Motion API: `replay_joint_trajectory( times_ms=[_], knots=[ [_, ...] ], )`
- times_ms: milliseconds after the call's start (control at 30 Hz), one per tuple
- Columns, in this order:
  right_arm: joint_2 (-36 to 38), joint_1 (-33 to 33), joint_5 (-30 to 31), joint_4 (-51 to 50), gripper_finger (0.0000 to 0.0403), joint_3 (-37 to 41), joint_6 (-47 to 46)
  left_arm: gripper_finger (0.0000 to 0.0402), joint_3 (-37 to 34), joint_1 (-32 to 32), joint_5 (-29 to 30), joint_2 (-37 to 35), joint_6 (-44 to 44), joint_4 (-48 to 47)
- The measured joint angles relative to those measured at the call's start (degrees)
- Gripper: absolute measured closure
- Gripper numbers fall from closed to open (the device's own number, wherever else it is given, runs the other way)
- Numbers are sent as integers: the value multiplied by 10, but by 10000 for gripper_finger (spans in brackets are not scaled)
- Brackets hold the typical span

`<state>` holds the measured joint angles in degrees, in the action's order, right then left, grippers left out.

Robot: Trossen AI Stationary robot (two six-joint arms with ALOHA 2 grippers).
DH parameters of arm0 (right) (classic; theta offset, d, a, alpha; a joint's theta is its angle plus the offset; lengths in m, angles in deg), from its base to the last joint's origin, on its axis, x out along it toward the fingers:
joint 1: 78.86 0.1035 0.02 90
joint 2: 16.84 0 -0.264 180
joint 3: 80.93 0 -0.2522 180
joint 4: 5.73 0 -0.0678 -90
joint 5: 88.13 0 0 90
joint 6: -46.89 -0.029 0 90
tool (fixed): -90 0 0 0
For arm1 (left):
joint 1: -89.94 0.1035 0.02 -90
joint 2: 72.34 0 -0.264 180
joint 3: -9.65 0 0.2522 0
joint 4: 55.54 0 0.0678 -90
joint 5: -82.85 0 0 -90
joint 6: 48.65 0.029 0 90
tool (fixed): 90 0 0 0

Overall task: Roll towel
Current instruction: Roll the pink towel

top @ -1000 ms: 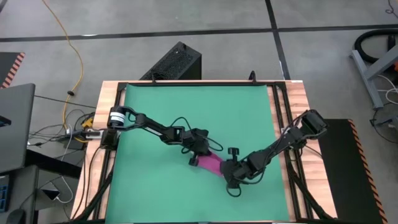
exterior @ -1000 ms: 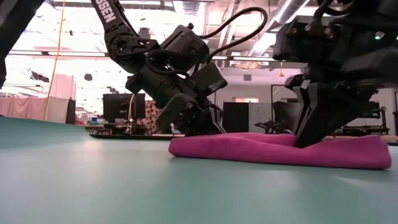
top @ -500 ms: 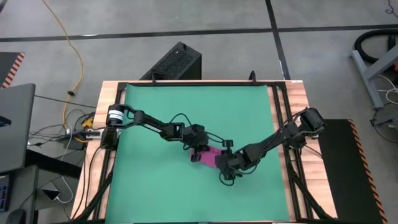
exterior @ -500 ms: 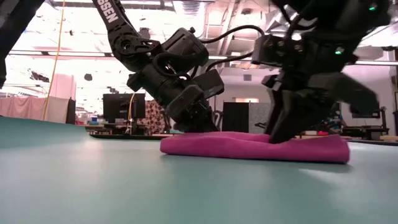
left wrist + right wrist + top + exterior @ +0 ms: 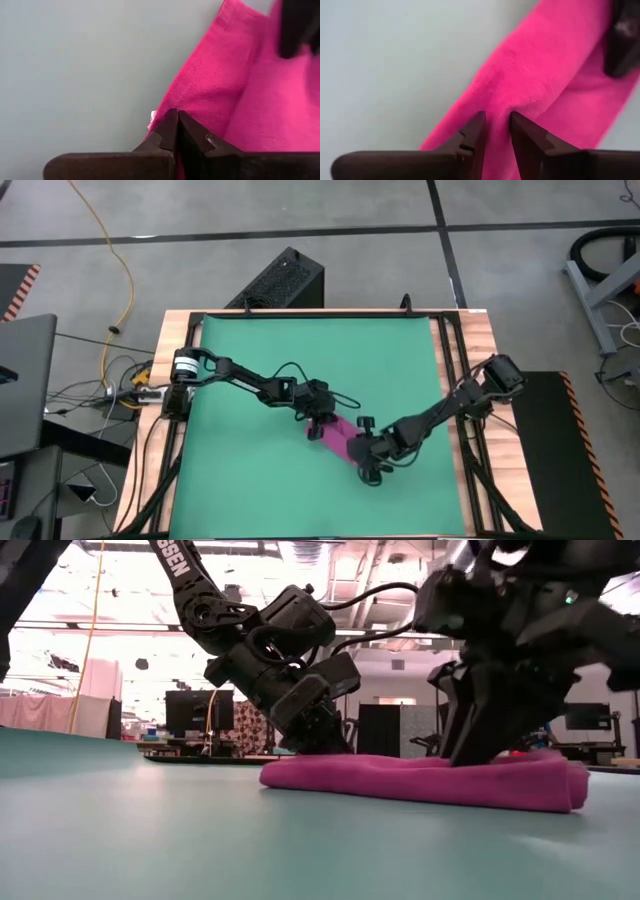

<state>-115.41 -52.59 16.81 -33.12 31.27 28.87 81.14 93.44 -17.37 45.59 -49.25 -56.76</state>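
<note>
The magenta-pink towel (image 5: 340,436) lies folded into a long flat strip on the green mat (image 5: 260,360); it also shows in the low view (image 5: 400,780). A small white tag (image 5: 152,116) shows at its edge. My left gripper (image 5: 318,420) is shut at the strip's far-left end (image 5: 322,748). My right gripper (image 5: 366,452) is part open on the strip near its near-right end (image 5: 478,755). That end (image 5: 578,785) is curled over on itself. My left gripper has its shut fingertips (image 5: 176,120) down on the towel's edge (image 5: 165,107) beside the white tag, slanting down from above. The tips hide whether cloth lies between them. The towel lies flat on the mat there. My right gripper pinches a raised ridge of the towel (image 5: 496,112) between its two fingers (image 5: 520,127), coming from above and pointing down. The ridge runs from the fold edge across the strip. The rest of the strip lies on the mat.
The mat is bare around the towel on all sides. Wooden table borders (image 5: 455,380) frame the mat. A black box (image 5: 280,280) stands on the floor beyond the far edge, and cables and a laptop (image 5: 25,380) lie to the left.
My right gripper has moved toward my left gripper and then a little way back, its fingers opening wider on the towel. The towel has bunched shorter, its near-right end has curled over, and the whole strip has slid slightly along the mat.
</note>
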Motion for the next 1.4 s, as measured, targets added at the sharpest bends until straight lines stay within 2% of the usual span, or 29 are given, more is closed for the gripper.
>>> replay_joint_trajectory(
  times_ms=[167,367,767,967,1067,1267,1400],
  knots=[
    [0,16,0,17,296,0,-5,401,0,0,0,0,-4,0],
    [-1,3,0,12,296,8,-45,401,0,1,-10,-1,-10,0],
    [-54,-1,4,43,296,-8,-29,401,0,4,-17,-1,-11,-2],
    [-50,6,9,20,296,-11,-25,401,0,19,-57,-3,-17,-17],
    [-54,6,8,8,296,-11,-29,401,-1,20,-60,-20,-17,-48],
    [-55,2,15,5,296,-10,-5,401,-5,20,-34,-100,-3,-120],
    [-56,1,19,6,296,-10,3,402,-5,18,-1,-133,22,-142]
  ],
)
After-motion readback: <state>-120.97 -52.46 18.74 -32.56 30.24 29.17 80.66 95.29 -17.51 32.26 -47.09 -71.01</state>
